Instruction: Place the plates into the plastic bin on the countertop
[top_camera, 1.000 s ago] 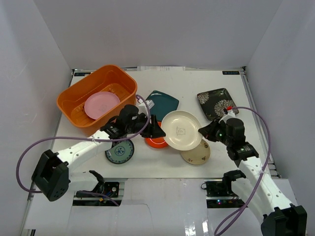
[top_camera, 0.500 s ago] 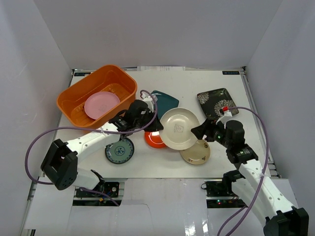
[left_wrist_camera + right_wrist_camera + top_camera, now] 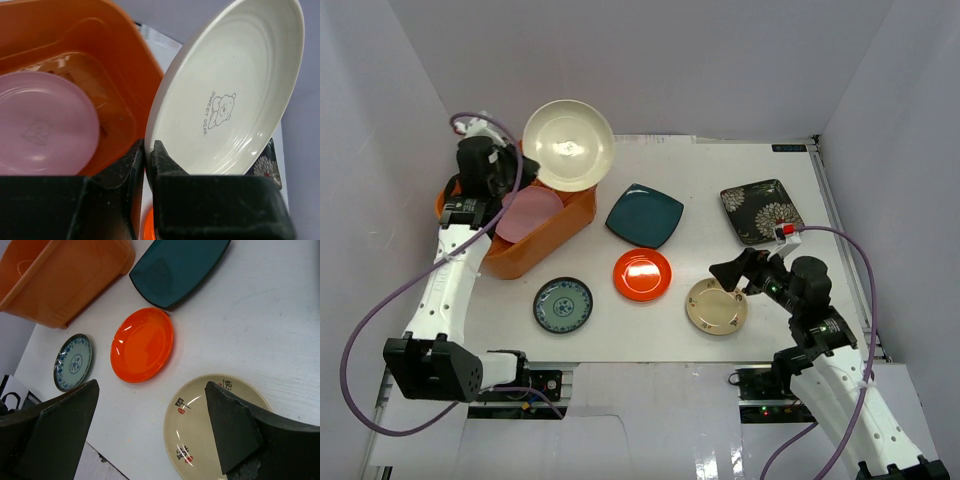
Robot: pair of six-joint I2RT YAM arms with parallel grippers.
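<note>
My left gripper point(image 3: 523, 166) point(image 3: 148, 150) is shut on the rim of the cream-white plate point(image 3: 568, 145) point(image 3: 235, 90) and holds it face up above the orange plastic bin point(image 3: 525, 252) point(image 3: 117, 50). A pink plate point(image 3: 528, 212) point(image 3: 45, 125) lies inside the bin. On the countertop point(image 3: 650, 170) lie the teal square plate point(image 3: 644, 214) point(image 3: 175, 267), black floral plate point(image 3: 761, 210), red plate point(image 3: 642, 274) point(image 3: 142, 345), beige plate point(image 3: 716, 306) point(image 3: 210, 430) and green-blue plate point(image 3: 563, 305) point(image 3: 73, 361). My right gripper point(image 3: 735, 275) point(image 3: 150, 390) hangs open over the beige plate, holding nothing.
White walls close in the countertop on the left, back and right. The bin point(image 3: 65, 275) stands at the back left corner. Purple cables loop from both arms. The arm bases and mounting rail lie along the near edge.
The left arm has carried the cream-white plate from the table's middle up and left to above the bin. The right gripper has let go of that plate, opened and stayed by the beige plate.
</note>
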